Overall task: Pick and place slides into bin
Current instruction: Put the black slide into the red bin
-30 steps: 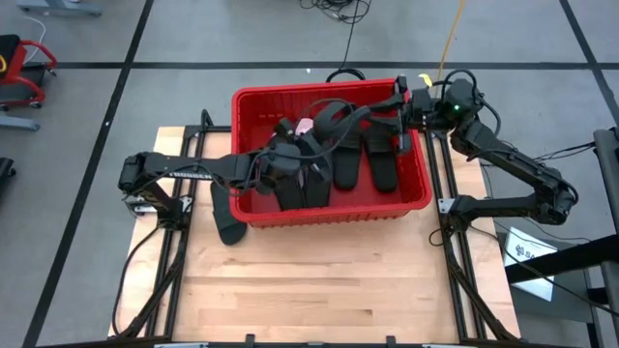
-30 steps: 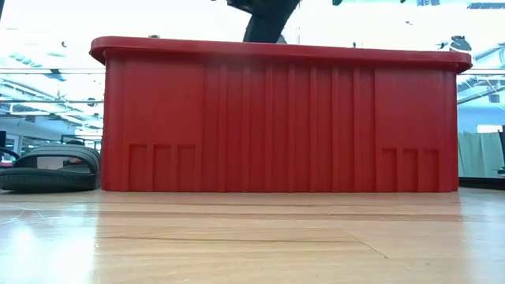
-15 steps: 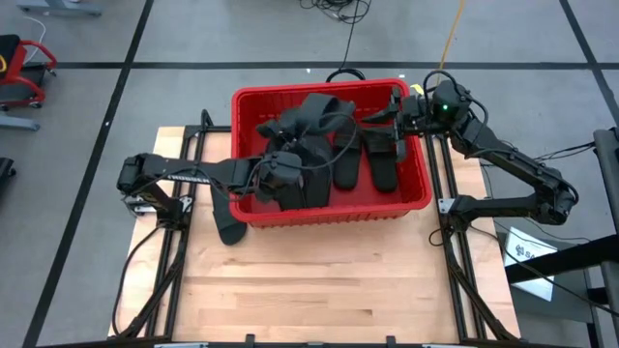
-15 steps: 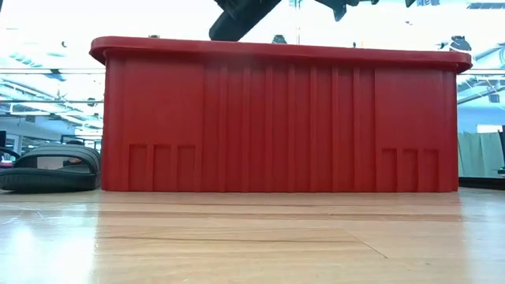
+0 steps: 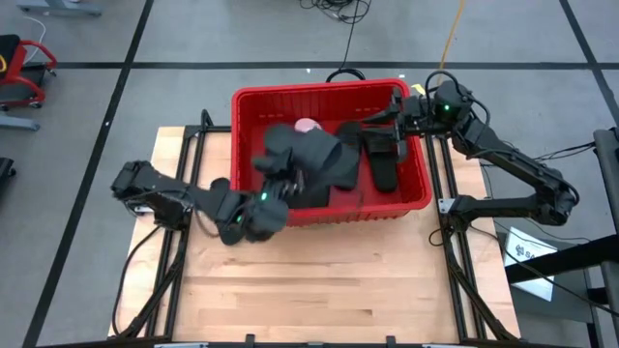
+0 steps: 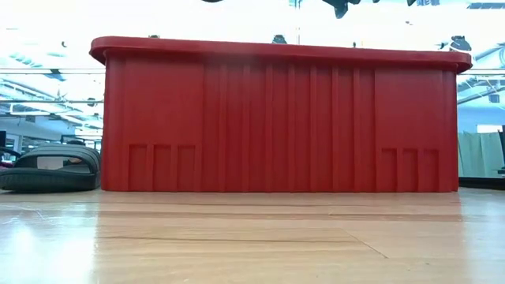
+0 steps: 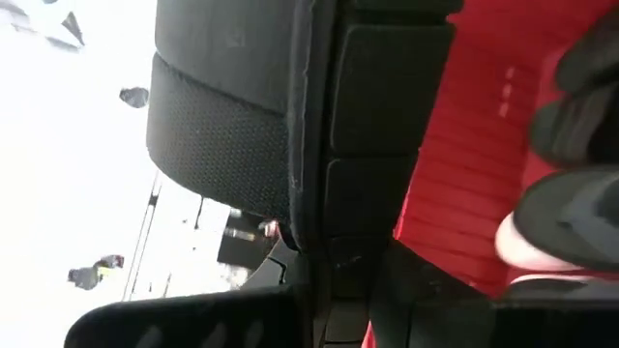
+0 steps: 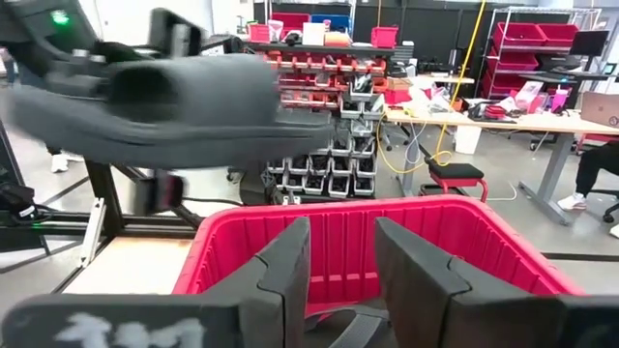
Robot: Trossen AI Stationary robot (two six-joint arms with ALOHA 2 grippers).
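The red bin (image 5: 422, 174) stands at the table's far middle. Inside lie black slides (image 5: 383, 160) and one with a pale pink end (image 5: 307, 126). My left gripper (image 5: 279, 184) reaches in level over the bin's near left wall and is shut on a black slide (image 5: 302, 155), held above the ones in the bin; that slide also shows in the right wrist view (image 8: 184, 97). My right gripper (image 5: 389, 113) hovers open and empty over the bin's far right corner. Another black slide (image 6: 51, 167) lies flat on the table left of the bin. My left gripper holds the black slide near its near edge (image 7: 309, 232); the slide itself fills the wrist view and hides the fingers' exact place. The fingers come level from the table's near left side. The slide is lifted clear, above the bin's contents.
The bin's tall front wall (image 6: 276, 118) fills the low view. Bare wooden tabletop (image 5: 319, 280) lies between the bin and the near edge. Shelves, tables and chairs stand in the room beyond.
My left arm has swung toward the table's near edge and rolled its wrist, carrying the black slide up and back over the bin's near left part; the slide has turned about with it. The right gripper has tipped slightly over the far right corner.
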